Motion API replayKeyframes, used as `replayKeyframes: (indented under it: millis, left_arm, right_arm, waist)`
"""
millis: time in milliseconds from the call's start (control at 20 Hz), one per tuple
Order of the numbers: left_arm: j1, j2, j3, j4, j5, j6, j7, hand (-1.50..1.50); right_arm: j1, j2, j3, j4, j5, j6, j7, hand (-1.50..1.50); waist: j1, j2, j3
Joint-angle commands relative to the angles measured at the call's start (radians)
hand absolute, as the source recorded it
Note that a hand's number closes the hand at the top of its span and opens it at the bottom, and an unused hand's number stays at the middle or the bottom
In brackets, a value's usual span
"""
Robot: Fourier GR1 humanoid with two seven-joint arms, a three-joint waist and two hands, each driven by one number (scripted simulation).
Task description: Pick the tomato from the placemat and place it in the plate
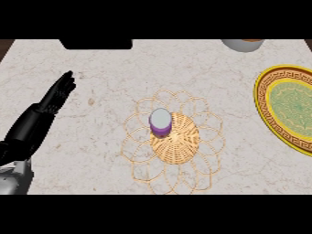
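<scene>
Resting left hand (47, 107) w/ straight fingers, plate (273, 114) cut off at right edge

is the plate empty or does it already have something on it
Not empty, as far as shown: the plate has something dark red at its right edge; its right part is cut off.

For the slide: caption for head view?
Left hand open at counter's left; purple object on placemat; plate at right.
</scene>
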Motion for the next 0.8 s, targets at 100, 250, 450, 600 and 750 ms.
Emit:
replayKeyframes:
  millis: [100,250,450,600,750]
  left_arm:
    - [-0.059,-0.016,0.012,0.059,-0.005,-0.033,-0.027,0.0]
    - [-0.071,-0.012,0.028,0.04,0.0,-0.031,0.028,0.0]
    - [-0.093,-0.037,0.007,0.073,-0.029,-0.024,0.006,0.0]
    - [-0.006,-0.012,0.049,0.046,-0.016,-0.056,-0.044,0.0]
    - [-0.081,-0.054,0.035,0.102,-0.041,-0.036,-0.023,0.0]
  right_arm:
    - [-0.262,-0.019,0.042,0.364,0.144,-0.066,-0.06,1.5]
    - [-0.223,0.017,0.086,0.472,0.154,-0.023,-0.088,1.5]
    - [-0.371,0.018,0.118,0.708,0.236,-0.02,-0.02,-1.5]
    - [-0.446,0.061,0.119,0.881,0.262,-0.093,-0.141,-1.5]
    - [-0.573,0.053,0.077,1.024,0.233,-0.11,-0.255,-1.5]
  waist:
    - [0.026,0.007,0.0]
    - [0.017,0.004,0.0]
    - [0.026,0.008,0.0]
    - [0.021,0.003,0.0]
    - [0.017,0.005,0.0]
